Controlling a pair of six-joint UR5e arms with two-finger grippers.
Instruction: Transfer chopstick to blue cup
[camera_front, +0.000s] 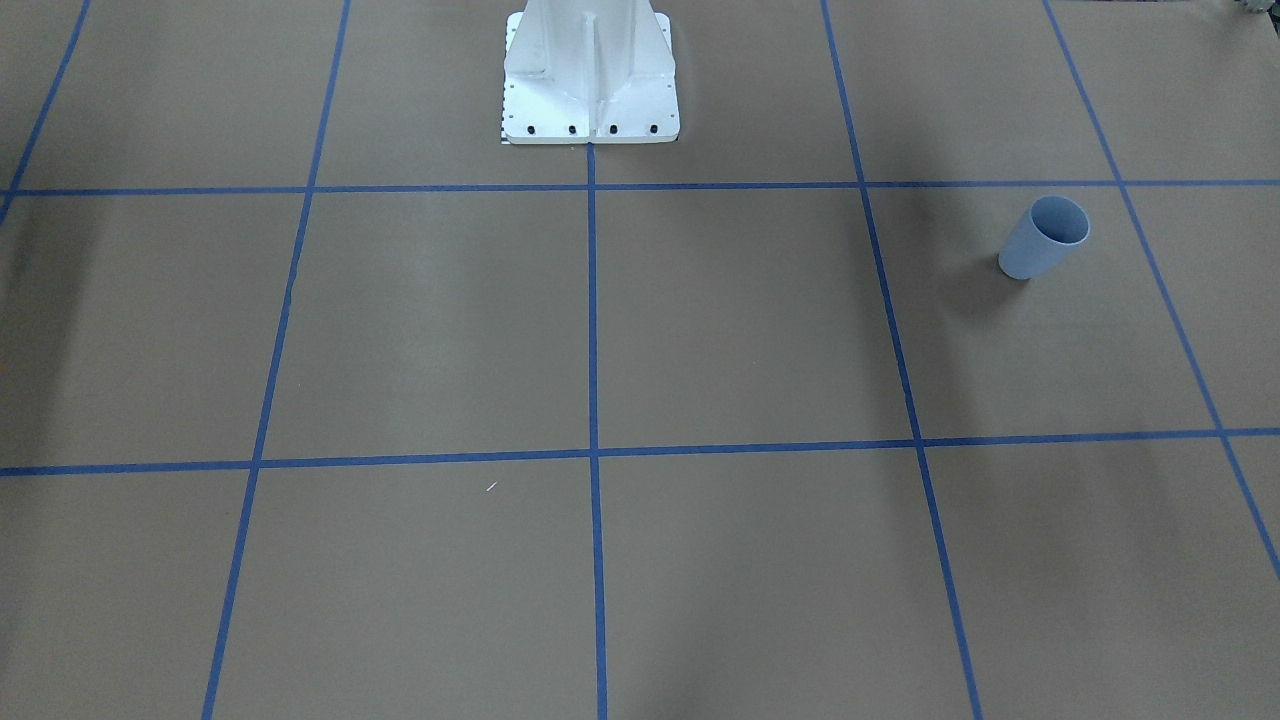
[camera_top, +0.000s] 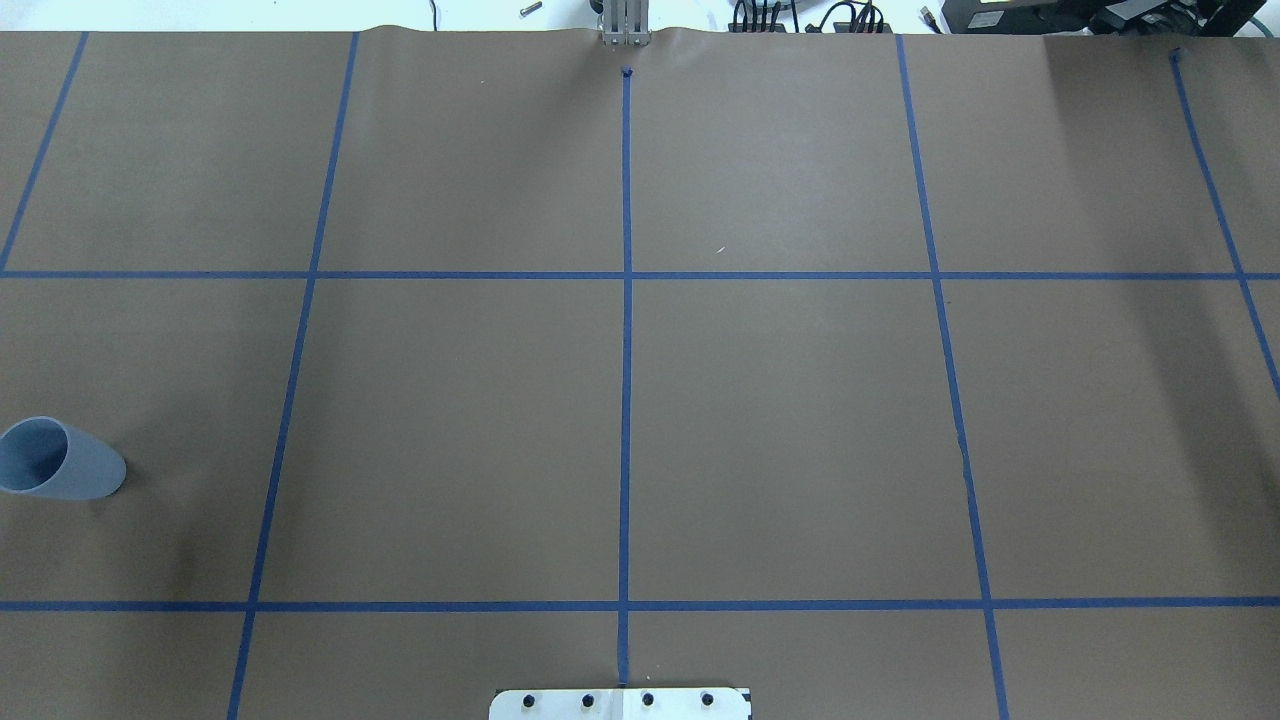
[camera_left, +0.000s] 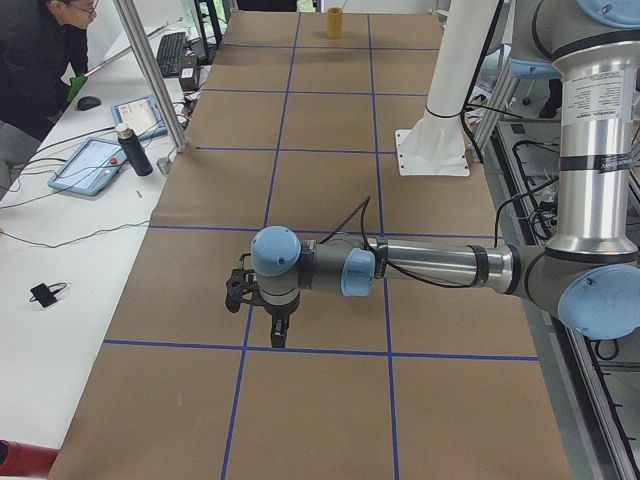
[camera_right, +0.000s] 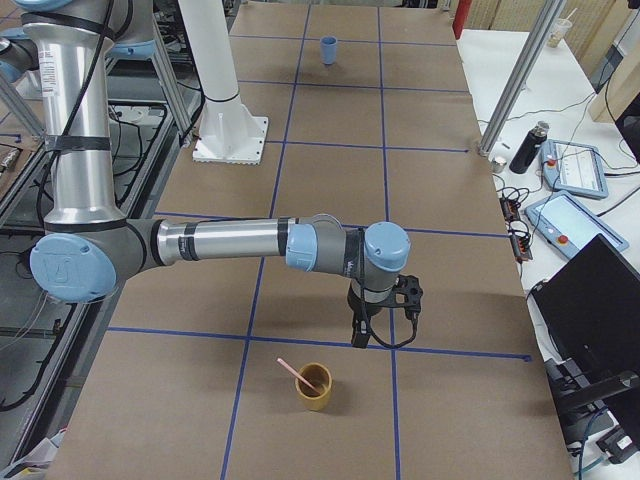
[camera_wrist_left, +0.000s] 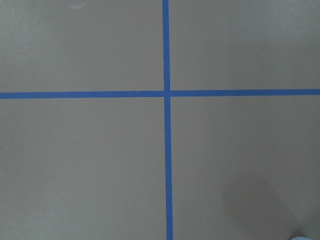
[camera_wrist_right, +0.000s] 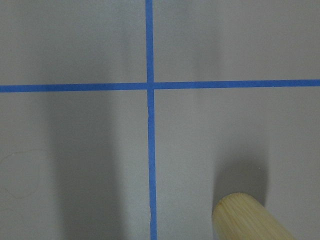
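Note:
The pale-blue cup (camera_front: 1045, 238) stands upright on the brown table. It also shows at the left edge of the overhead view (camera_top: 55, 460) and far off in the exterior right view (camera_right: 328, 47). A salmon-pink chopstick (camera_right: 293, 372) leans in a tan wooden cup (camera_right: 312, 386) near my right arm. My right gripper (camera_right: 362, 335) points down beside that cup, a little behind it. My left gripper (camera_left: 272, 335) points down over a tape crossing. Both grippers show only in the side views, so I cannot tell whether they are open or shut.
The tan cup shows far off in the exterior left view (camera_left: 334, 20) and at the bottom of the right wrist view (camera_wrist_right: 247, 220). The white robot pedestal (camera_front: 590, 75) stands at the table's back edge. An operator (camera_left: 40, 60) leans over a side bench with tablets and a bottle.

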